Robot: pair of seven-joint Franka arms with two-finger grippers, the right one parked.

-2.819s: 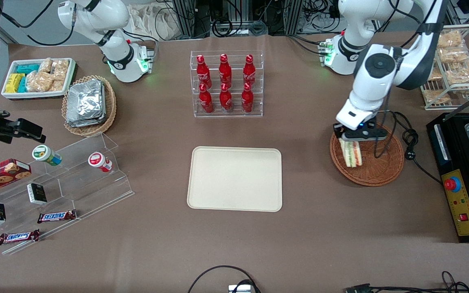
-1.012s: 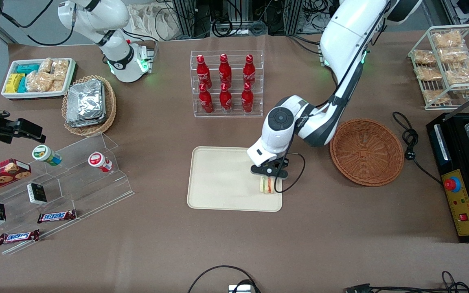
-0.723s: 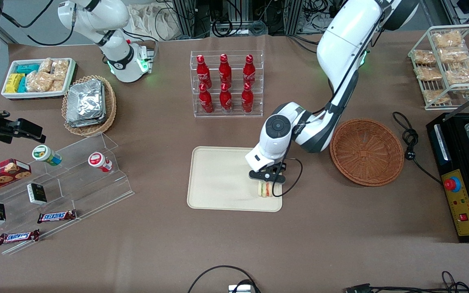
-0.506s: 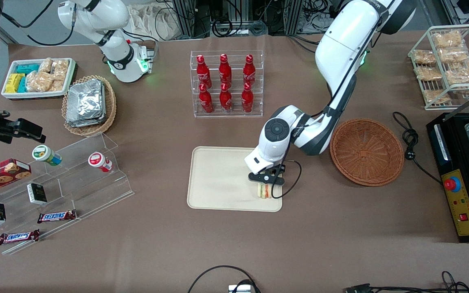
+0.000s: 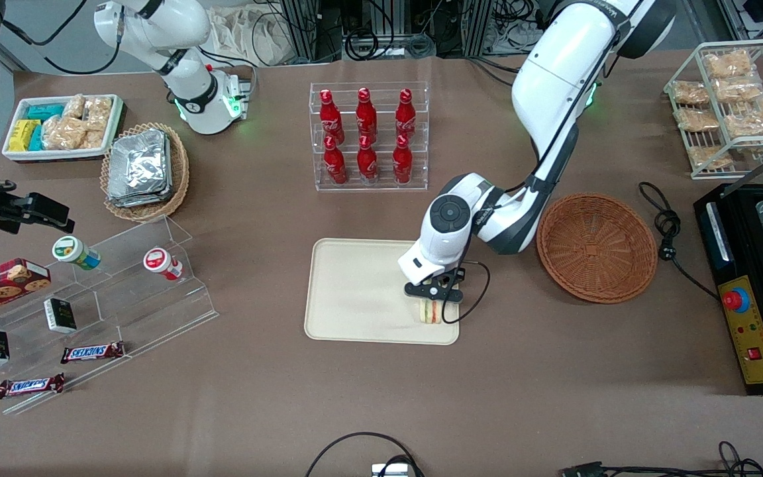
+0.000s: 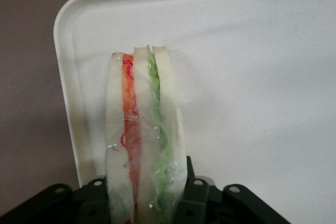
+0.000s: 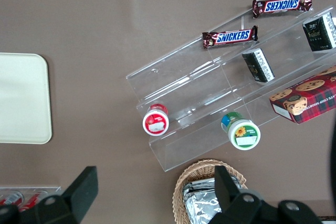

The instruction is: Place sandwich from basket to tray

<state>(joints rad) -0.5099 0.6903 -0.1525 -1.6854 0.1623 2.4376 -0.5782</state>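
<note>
Because the sandwich (image 5: 430, 311) is pinched on its two bread faces and stands on edge, your gripper (image 5: 432, 299) can lower it without crushing the filling; it is low over the tray (image 5: 355, 291), at the corner nearest the front camera on the basket's (image 5: 597, 246) side. You cannot tell from here whether it touches the tray. I judge the next step is to part the fingers, and it may tip.
</note>
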